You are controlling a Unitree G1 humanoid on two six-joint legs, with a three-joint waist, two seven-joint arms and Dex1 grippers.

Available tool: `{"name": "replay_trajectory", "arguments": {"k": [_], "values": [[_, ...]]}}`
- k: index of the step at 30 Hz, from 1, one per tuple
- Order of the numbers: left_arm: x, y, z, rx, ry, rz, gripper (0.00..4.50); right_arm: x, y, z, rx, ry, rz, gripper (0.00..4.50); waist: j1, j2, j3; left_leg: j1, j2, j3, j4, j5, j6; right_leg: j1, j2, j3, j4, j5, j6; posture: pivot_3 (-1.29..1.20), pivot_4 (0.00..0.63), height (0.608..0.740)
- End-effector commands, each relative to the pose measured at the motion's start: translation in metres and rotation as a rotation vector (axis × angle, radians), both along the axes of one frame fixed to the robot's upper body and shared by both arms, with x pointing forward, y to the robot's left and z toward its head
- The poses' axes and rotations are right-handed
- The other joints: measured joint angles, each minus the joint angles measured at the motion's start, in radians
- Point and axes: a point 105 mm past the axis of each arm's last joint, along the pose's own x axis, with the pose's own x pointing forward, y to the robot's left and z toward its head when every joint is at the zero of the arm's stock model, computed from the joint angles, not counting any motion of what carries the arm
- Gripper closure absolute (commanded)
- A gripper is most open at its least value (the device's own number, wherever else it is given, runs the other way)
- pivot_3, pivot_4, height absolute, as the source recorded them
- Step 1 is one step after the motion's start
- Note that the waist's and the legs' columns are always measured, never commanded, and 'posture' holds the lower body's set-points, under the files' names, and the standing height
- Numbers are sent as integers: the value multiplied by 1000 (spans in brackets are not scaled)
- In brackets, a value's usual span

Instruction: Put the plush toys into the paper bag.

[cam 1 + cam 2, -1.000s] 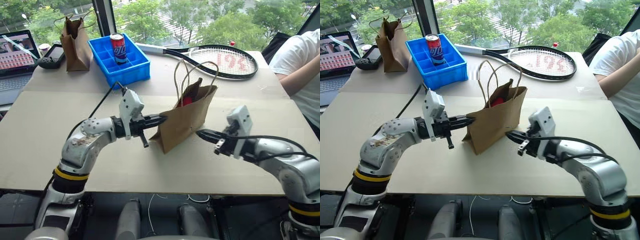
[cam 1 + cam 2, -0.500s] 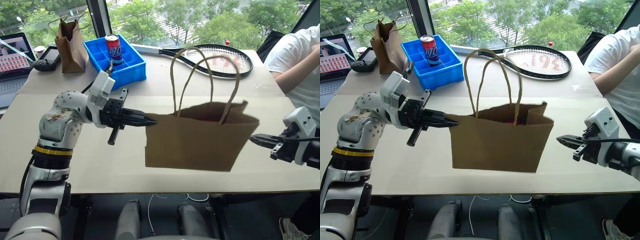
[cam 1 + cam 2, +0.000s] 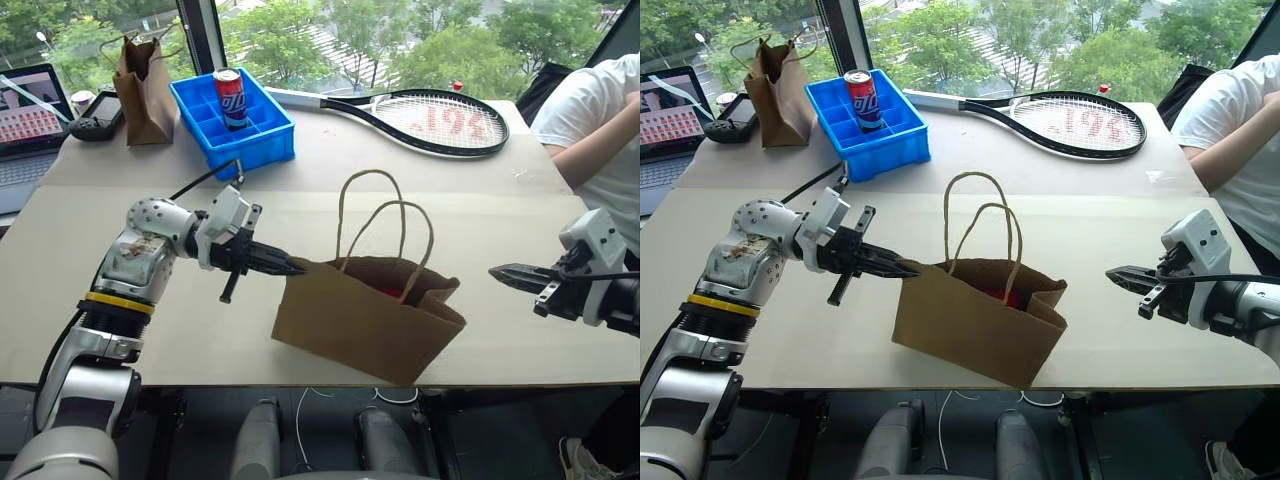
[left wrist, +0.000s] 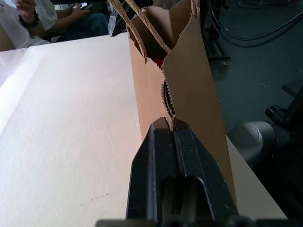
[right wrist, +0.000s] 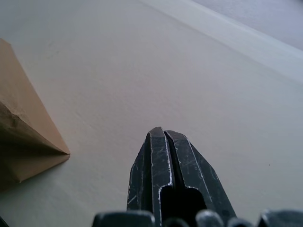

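Bag (image 3: 365, 325) of brown paper, the wide one with two twine loop handles (image 3: 385, 230), stands on the pale table (image 3: 90, 300) near its front edge, tilted a little, its mouth open upward. Inside it a bit of red shows near the back wall – the red chili toy (image 3: 388, 290), most of it hidden by the paper. The green spotted toy I cannot make out; if it is in the bag, the paper hides it.

The left gripper (image 3: 297, 267) is pinched closed on the upper left corner of the bag; in the left wrist view the two black fingers (image 4: 158, 142) press together on the folded edge of the paper. The right gripper (image 3: 500, 274) hangs over the table to the right of the bag, apart from it, its fingers (image 5: 163, 146) closed together on nothing.

Farther back on the table lie a blue tray (image 3: 272, 135) with a red can (image 3: 233, 97) standing in one compartment, a narrower brown bag (image 3: 145, 85) and a tennis racket (image 3: 430, 118) – a laptop (image 3: 30, 110) sits at the far left. A person in a white shirt (image 3: 595, 115) sits at the right side
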Motion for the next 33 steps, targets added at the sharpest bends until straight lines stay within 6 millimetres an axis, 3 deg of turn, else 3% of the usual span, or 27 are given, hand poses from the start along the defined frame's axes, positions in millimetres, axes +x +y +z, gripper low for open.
{"name": "replay_trajectory", "arguments": {"k": [1, 5, 13, 19, 29, 32, 33], "values": [[3, 6, 27, -62, -95, 61, 4479, 1, 1, 11, -11, -32, 17, 4500, 0, 0, 0, 0, 0, 0, 0, 0, 0, -1, 0, 0, 1, 1, 1, 0, 150, 731], [-1, 9, 29, -55, -116, 75, 4479, 5, 2, 11, -17, -29, 33, 4500, 0, 0, 0, 0, 0, 0, 1, 0, 0, -1, 0, 0, 4, 1, 2, 0, 150, 731], [-15, 8, 13, -53, -73, 90, 4479, 10, 8, 8, -11, -18, 62, 4500, -1, 0, 0, 0, 0, 0, 1, 0, 0, -2, 0, 0, 7, 1, 1, 0, 150, 731], [-15, 11, 20, -58, -86, 83, 4479, 12, 8, 6, -14, -11, 67, 4500, 2, 0, 0, 0, 0, 0, 3, 0, 0, -1, 0, 0, 7, -3, -5, 0, 150, 731], [-14, 13, 3, -4, -36, 97, 4479, 12, 7, 5, -17, -16, 59, 4500, 0, 0, 0, 1, 0, 0, 2, 0, 0, -1, 0, 0, 7, -3, -5, 0, 150, 731], [-17, 20, -1, 17, 35, 110, 3844, 11, 6, 5, -14, -12, 58, 4500, 0, 0, 0, 1, 0, 0, 2, 0, 0, -1, 0, 0, 8, -3, -4, 0, 150, 731], [-18, 23, 0, 18, 42, 120, 3400, 10, 5, 4, -13, -10, 59, 4500, -1, 0, 0, 1, 0, 0, 2, 0, 0, -1, 0, 0, 8, -3, -4, 0, 150, 731]]}}
